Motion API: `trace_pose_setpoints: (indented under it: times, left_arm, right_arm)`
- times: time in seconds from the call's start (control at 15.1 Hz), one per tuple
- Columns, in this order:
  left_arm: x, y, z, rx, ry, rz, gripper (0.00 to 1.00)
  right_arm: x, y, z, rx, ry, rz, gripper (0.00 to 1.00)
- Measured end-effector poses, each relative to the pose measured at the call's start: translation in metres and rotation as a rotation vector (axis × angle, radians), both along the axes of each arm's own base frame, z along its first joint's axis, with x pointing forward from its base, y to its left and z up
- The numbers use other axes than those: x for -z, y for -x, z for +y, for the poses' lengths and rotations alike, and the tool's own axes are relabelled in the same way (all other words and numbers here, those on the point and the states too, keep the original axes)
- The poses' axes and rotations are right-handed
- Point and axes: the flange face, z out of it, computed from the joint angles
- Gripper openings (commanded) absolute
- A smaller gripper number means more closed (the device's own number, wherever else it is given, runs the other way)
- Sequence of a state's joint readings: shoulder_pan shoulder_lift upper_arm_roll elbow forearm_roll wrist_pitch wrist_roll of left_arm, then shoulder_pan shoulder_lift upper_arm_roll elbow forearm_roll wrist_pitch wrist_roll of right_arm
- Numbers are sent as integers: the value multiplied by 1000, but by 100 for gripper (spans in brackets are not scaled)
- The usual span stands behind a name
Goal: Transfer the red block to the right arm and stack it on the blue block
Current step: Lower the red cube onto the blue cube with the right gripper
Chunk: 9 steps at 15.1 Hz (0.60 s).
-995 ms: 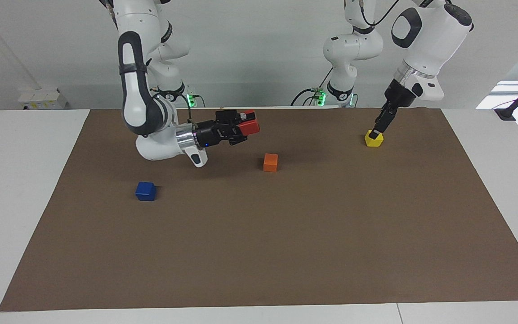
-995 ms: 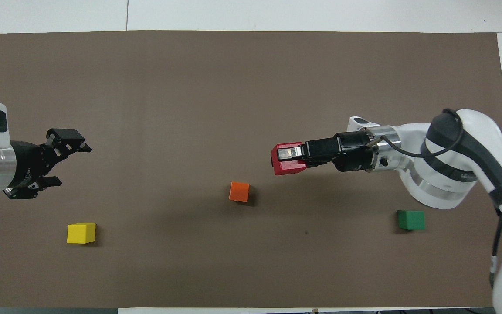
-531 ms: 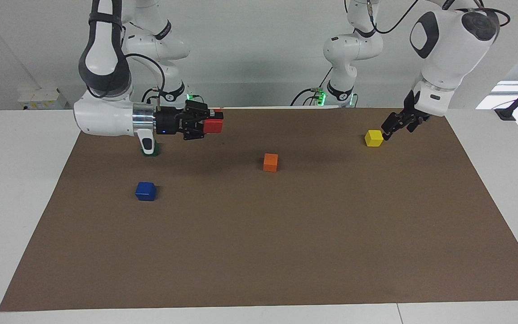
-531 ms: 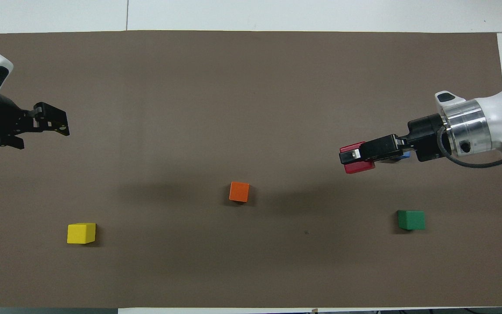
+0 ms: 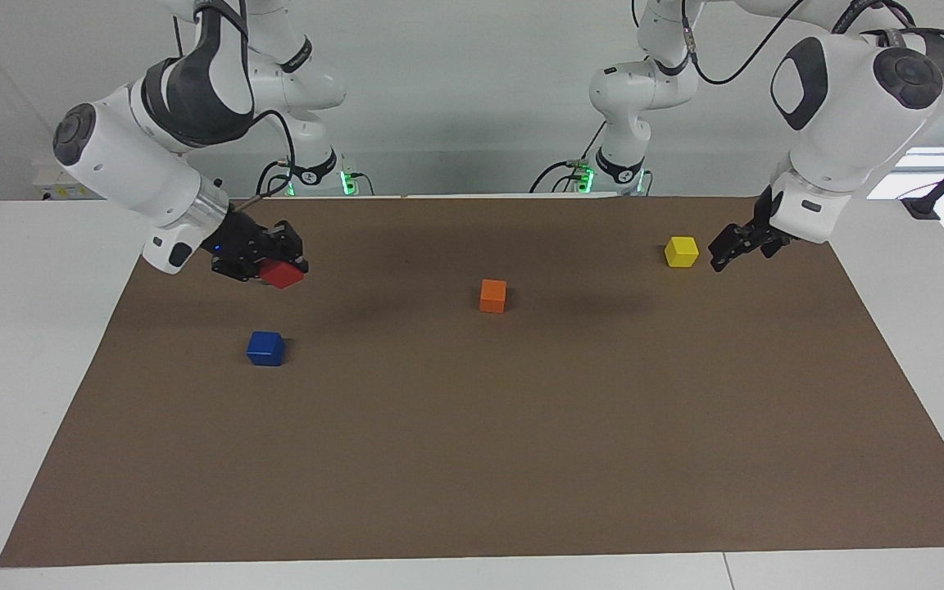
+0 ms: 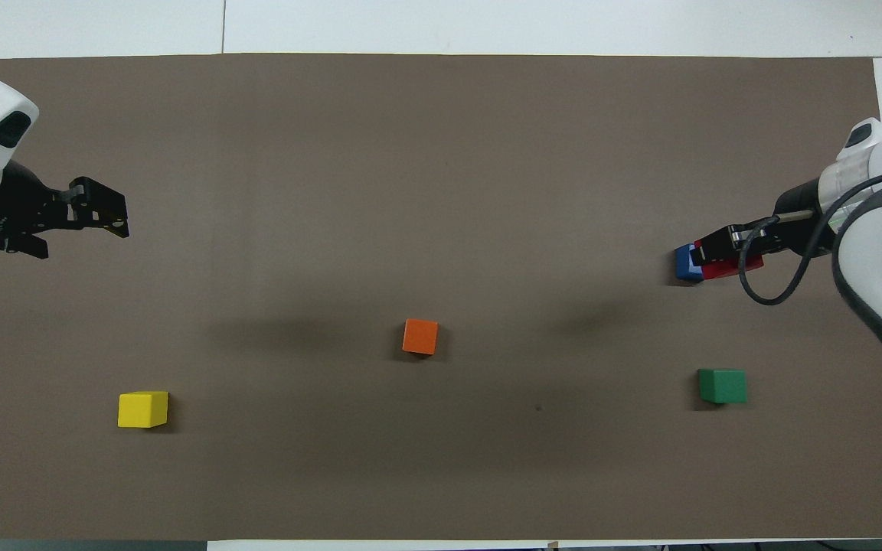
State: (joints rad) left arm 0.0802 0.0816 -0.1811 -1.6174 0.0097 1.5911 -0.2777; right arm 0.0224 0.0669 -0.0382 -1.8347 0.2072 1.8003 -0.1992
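orange cube [image 5: 492, 295], yellow cube [image 5: 681, 251], green cube [image 6: 722, 385]

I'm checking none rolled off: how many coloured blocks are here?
5. The red block is in the right gripper above the blue block; green nearer the robots; orange mid-mat; yellow beside the left gripper. The arm hides green in the facing view.

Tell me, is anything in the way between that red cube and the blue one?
Nothing visible. The right gripper holds the red block in the air above the bare mat, high over the blue block. The green block sits off to the side, nearer the robots.
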Motion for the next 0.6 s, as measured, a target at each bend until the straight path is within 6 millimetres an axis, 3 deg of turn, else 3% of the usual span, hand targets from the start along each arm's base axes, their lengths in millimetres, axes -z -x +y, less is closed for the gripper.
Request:
trace_pose_setpoints:
  times: [0.33,0.6]
  left_arm:
    - [-18,16,-35,59,-5,-30,100]
    - [-12,16,-22,37,-9,-17,100]
  right_arm:
    - [33,-14,-19,72,202,-25,0]
    - [70,-26,-16,162,222,-43,0]
